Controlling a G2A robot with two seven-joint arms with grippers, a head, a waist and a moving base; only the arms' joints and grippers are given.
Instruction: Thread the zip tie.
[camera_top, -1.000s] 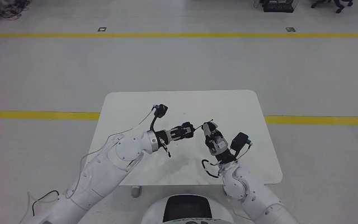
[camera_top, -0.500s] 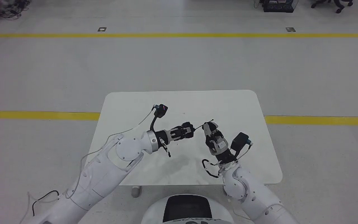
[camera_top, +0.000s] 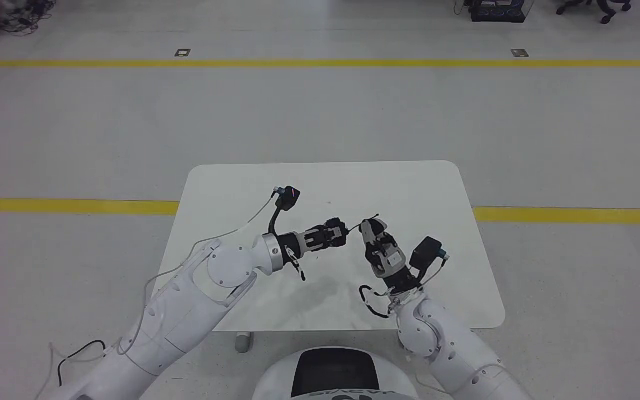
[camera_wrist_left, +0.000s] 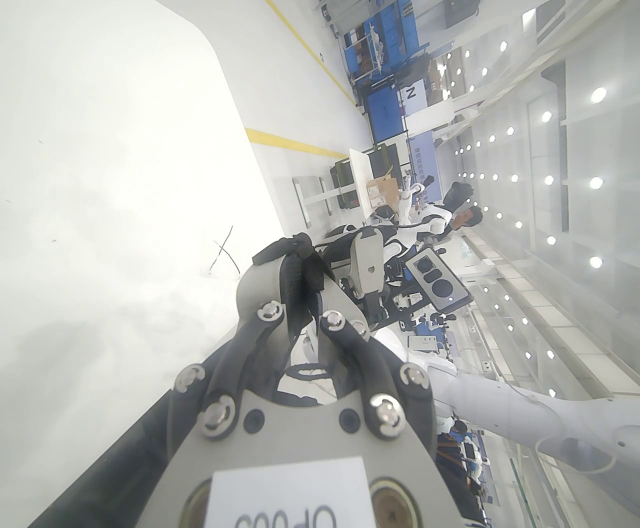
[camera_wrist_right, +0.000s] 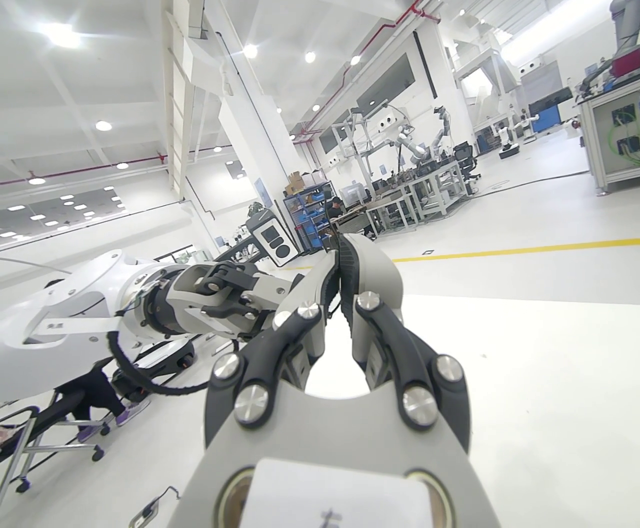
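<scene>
Nearest in, both arms rise from the near edge of the table (camera_top: 430, 190) and meet over its middle, nose to nose.

Right gripper (camera_wrist_right: 340, 260): fingers pressed flat together, no gap between the pads. Left gripper (camera_wrist_left: 292, 255): the same, pads closed tight at the tip. The two sets of fingertips sit just beside each other on a left-to-right line, the left arm coming in from the left and the right arm angled up from the near right.

Now the zip tie (camera_wrist_left: 223, 251). In the left wrist view, two thin dark strands cross in an X just off the left fingertips, above the white tabletop. Whether that is the tail crossing the head end, or one strand and its shadow, I can't say. It's too fine to tell which fingers actually pinch it.

Here's what matters for the coming move. The strands lie just beyond the left gripper's tips, toward the far side. They run roughly along the line joining the two grippers. The left gripper is the nearer one, and I'd expect the tail to need no swinging round onto that line before it feeds through.
</scene>
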